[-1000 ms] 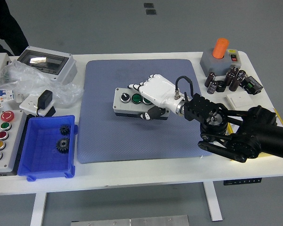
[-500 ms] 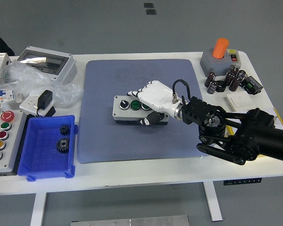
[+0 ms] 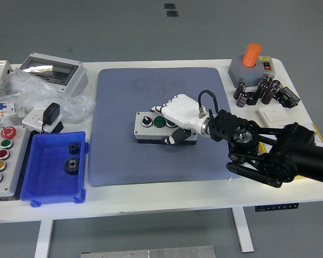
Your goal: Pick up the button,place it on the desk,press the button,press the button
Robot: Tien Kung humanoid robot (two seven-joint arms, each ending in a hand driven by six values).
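The robot's white right hand [image 3: 178,115] is curled over the right end of the grey rectangular button box [image 3: 161,128], fingers across its top and thumb against the near side, clasping it. The box sits on the blue-grey mat [image 3: 160,123] in the middle of the white counter [image 3: 151,199], showing a black knob and a green button. It looks rigid, hard-shelled and fairly light, probably a bit slick, so holding it across the short sides seems the safest hold.
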